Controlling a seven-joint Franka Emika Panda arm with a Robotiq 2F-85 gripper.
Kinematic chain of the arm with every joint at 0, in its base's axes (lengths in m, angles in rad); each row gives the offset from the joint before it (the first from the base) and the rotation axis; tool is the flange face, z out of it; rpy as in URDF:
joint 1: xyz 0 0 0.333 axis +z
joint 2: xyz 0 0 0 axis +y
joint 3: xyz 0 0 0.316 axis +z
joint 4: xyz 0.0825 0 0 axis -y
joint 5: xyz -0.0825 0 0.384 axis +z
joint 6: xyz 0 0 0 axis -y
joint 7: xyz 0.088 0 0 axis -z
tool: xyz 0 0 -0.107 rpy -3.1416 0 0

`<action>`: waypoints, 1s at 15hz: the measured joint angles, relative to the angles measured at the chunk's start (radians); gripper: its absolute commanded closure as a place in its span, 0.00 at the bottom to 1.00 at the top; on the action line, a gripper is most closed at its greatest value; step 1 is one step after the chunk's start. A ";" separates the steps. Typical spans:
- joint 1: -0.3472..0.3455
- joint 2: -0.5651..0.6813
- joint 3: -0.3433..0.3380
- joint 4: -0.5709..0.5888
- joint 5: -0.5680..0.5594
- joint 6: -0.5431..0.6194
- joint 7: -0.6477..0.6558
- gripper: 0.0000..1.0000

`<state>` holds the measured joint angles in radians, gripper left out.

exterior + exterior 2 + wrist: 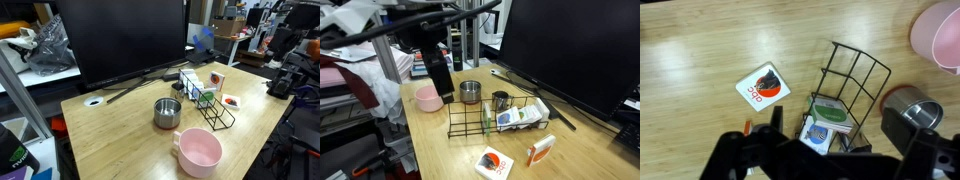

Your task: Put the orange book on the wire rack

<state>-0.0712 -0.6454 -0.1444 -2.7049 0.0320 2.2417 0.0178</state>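
Closest to the wrist lens is the claw (825, 158), its dark fingers (742, 155) spread apart along the bottom of the frame with nothing between them: released. Above it in that view the rack (855, 70) lies on the bench (690, 45), with a green book (828, 115) resting in its lower end. To the rack's left, apart from it, a red-and-white card (763, 86) lies flat, and a pink bowl (940, 35) shows in the upper right corner. In an exterior view the orange book (540, 150) stands on its edge on the bench (440, 150) at lower right, near the right end of the rack (480, 122) but outside it. The card (493, 163) lies flat to its left at the bottom of the frame. The claw (438, 78) hangs at upper left, just above the bowl (428, 97) in the picture. In an exterior view the orange book (217, 78) stands right of centre beyond the rack (215, 110). The bowl (200, 150) sits at bottom centre and a steel cup (167, 112) stands left of the rack, with a dark monitor (130, 40) filling the upper middle.
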 measured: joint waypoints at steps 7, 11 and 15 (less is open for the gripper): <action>0.000 0.000 0.000 0.000 0.000 0.000 0.000 0.00; 0.000 0.000 0.002 0.000 0.000 0.000 0.000 0.00; -0.002 0.053 0.046 0.033 -0.004 0.010 0.096 0.00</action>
<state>-0.0735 -0.5922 -0.0984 -2.6717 0.0278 2.2514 0.1140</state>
